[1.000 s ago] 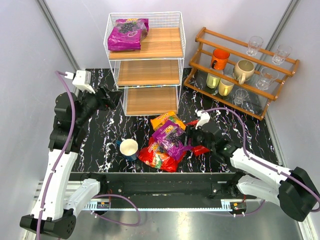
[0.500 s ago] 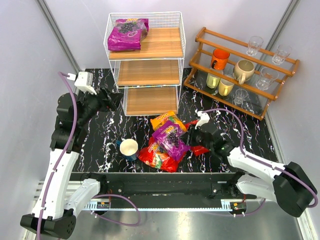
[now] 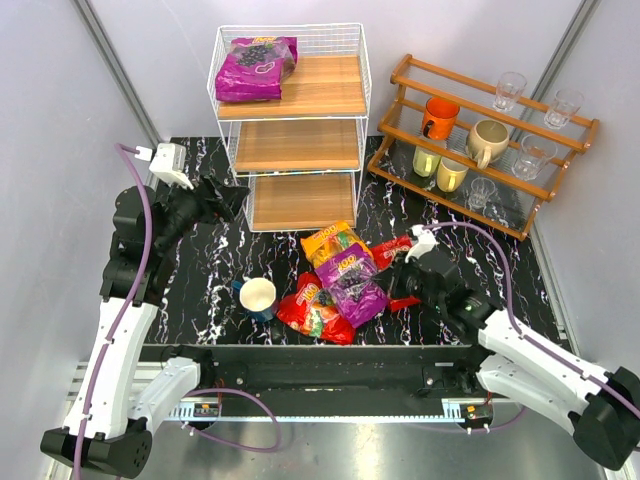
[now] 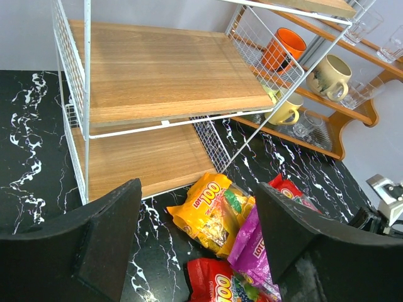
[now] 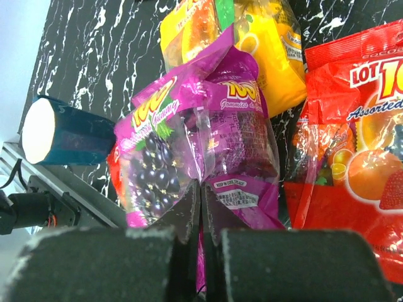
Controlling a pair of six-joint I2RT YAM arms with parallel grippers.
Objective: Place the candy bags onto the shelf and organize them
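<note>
Right now the right gripper (image 5: pixel 201 189) is pinched tight on the purple grape candy bag (image 5: pixel 189 145), atop the other candy bags (image 3: pixel 318 312) on the black marbled table (image 3: pixel 200 280). The left gripper (image 4: pixel 198 192) gapes wide, empty, facing the white wire shelf (image 4: pixel 164 69).

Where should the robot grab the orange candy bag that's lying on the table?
The orange bag lies flat with its near end under the purple bag that the right gripper pinches. Only its end toward the shelf is free, so probably pinch that edge, coming down from above on the shelf side.
</note>
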